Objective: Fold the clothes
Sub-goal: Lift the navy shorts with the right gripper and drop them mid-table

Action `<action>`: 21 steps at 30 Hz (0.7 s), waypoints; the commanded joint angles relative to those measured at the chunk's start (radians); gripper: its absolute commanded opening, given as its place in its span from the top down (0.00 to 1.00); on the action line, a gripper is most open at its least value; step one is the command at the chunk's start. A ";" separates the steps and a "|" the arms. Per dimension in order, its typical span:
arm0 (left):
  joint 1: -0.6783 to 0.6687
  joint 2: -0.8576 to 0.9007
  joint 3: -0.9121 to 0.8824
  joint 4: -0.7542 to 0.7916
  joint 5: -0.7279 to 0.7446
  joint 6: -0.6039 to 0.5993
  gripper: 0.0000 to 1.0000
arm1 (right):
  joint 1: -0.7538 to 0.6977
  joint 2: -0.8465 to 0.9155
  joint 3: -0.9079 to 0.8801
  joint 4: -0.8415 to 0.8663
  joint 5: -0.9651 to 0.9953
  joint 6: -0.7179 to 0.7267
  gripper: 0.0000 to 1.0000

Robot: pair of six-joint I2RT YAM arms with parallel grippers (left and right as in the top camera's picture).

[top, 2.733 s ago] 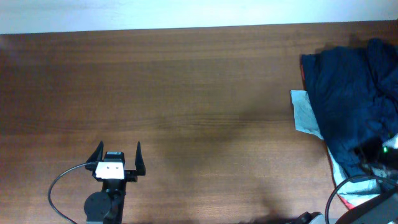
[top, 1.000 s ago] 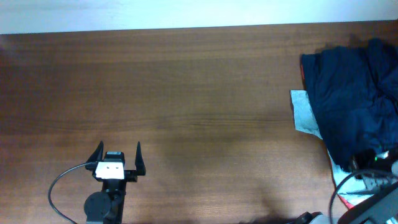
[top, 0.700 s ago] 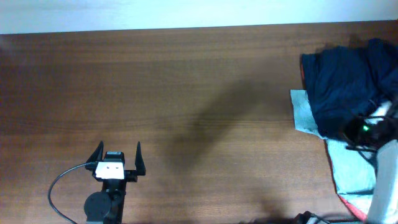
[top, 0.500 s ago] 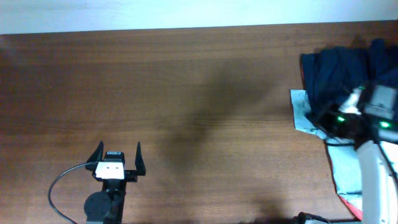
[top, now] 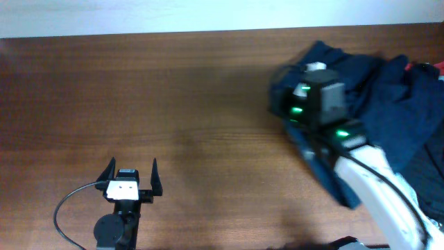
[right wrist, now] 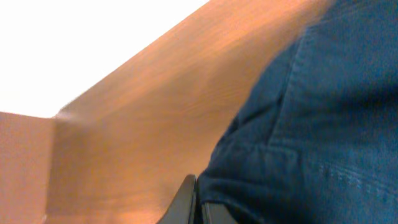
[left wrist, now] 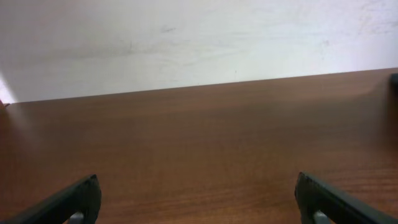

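The dark navy shorts hang bunched from my right gripper, spreading from the table's middle right out to the right edge. In the right wrist view the navy fabric fills the right side, and the right gripper is shut on its edge above the wood. My left gripper is open and empty at the front left, far from the shorts. Its two fingertips frame bare wood in the left wrist view.
A bit of the red garment shows at the far right behind the shorts. A bit of the light blue T-shirt shows at the front right. The brown wooden table ends at a white wall at the back. The right arm's white link crosses the front right.
My right gripper took hold of the shorts at the right edge and has swung left and toward the back with them, dragging the fabric to the middle right. The left arm has not moved.
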 commanded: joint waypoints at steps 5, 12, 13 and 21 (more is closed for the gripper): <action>-0.006 -0.005 -0.007 0.003 -0.007 0.019 0.01 | 0.219 0.305 0.013 0.517 0.072 0.069 0.94; -0.006 -0.005 -0.007 0.003 -0.007 0.019 0.01 | 0.282 0.576 0.119 0.845 0.000 0.056 0.37; -0.006 -0.005 -0.007 0.003 -0.007 0.019 0.01 | 0.281 0.586 0.142 0.845 -0.025 0.021 0.20; -0.006 -0.005 -0.007 0.003 -0.007 0.019 0.01 | 0.213 0.525 0.457 0.431 -0.220 -0.320 0.02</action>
